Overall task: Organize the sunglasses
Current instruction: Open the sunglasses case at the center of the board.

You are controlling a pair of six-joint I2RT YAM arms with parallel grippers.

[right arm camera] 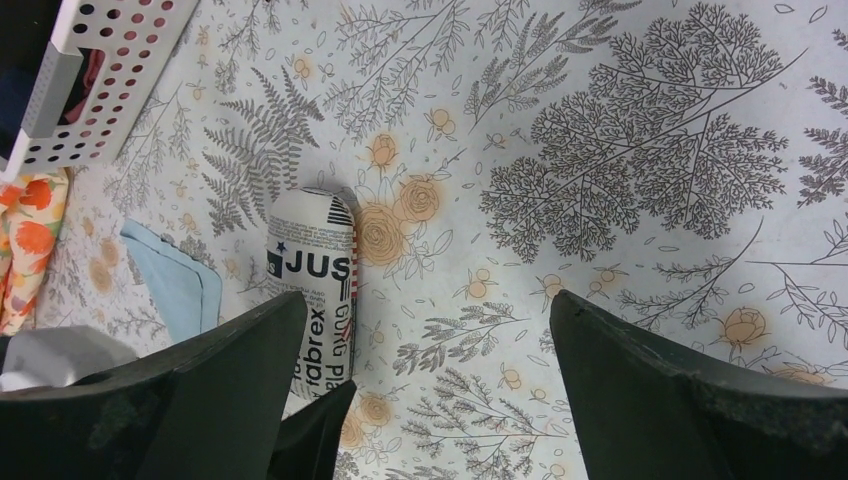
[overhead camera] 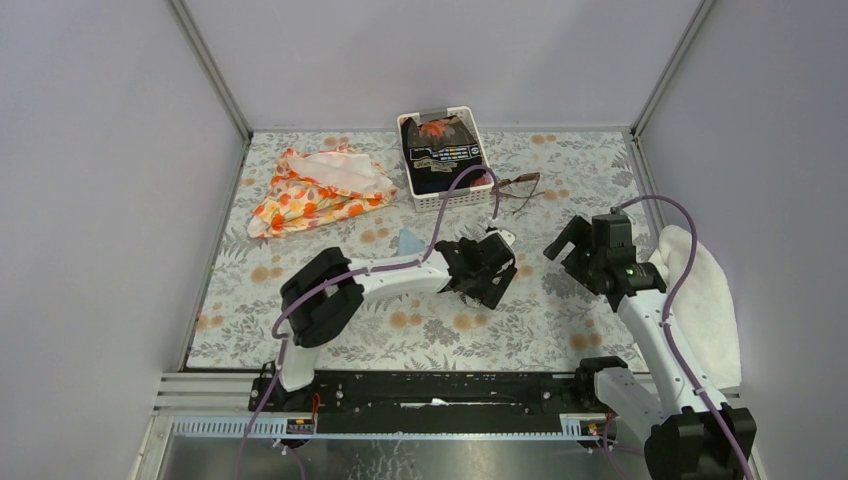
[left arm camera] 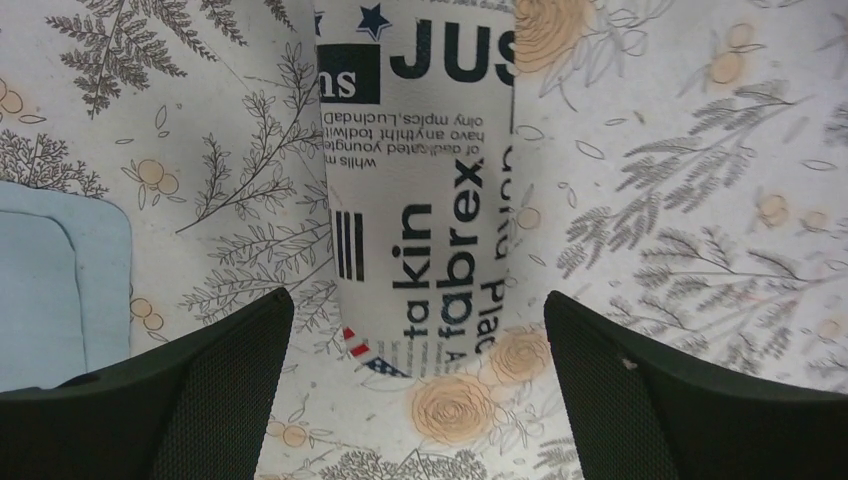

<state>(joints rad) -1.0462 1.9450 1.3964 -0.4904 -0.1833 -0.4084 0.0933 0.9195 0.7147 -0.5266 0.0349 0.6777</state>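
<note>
Two pincers spread wide, empty. Left pincer above printed tube case, fingers either side. Sunglasses lie beyond left pincer, untouched, beside white basket, ahead-left of right pincer.

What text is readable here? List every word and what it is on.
"JUS": on the white tube case.
"ns": same case, dark box.
"takin": same case.
"fabrex": same case.
Small print on the case: too blurred to read in full.
Label on the dark packet in the white basket: too small.
</note>
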